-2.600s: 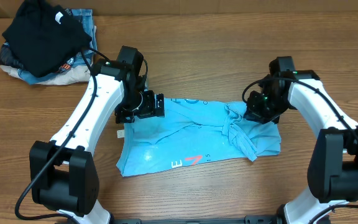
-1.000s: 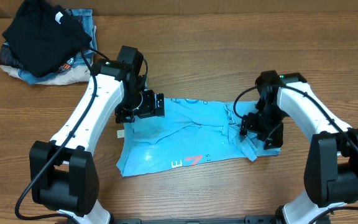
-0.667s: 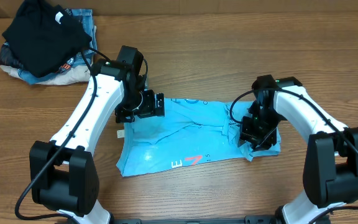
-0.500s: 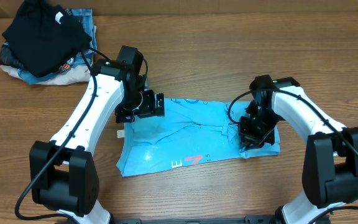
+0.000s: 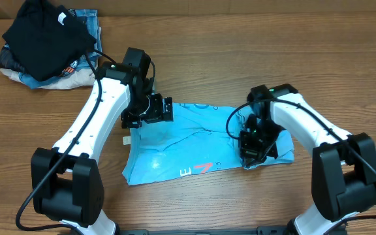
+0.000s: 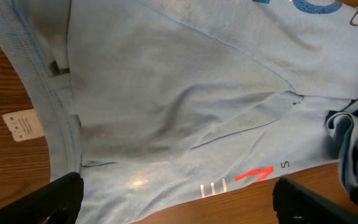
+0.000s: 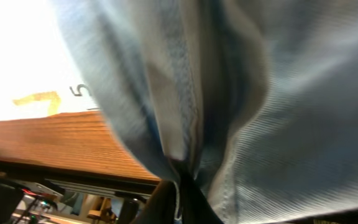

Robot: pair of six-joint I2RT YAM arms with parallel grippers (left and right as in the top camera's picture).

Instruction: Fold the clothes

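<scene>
One sky-blue T-shirt (image 5: 188, 147) is seen crumpled on the wooden table (image 5: 240, 65), lettered dark blue and red-orange, with one white tag (image 6: 22, 124) beside its hem. A bunched fold is pinched tight by the right gripper (image 7: 179, 193). The left gripper (image 5: 154, 109) is held wide open over the other end, with nothing grasped.

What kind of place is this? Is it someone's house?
Probably not a house, more like a robot test lab, though no walls show. A left arm and a right arm stand at a wooden table, working on a sky-blue T-shirt, with a pile of other clothes nearby.
</scene>
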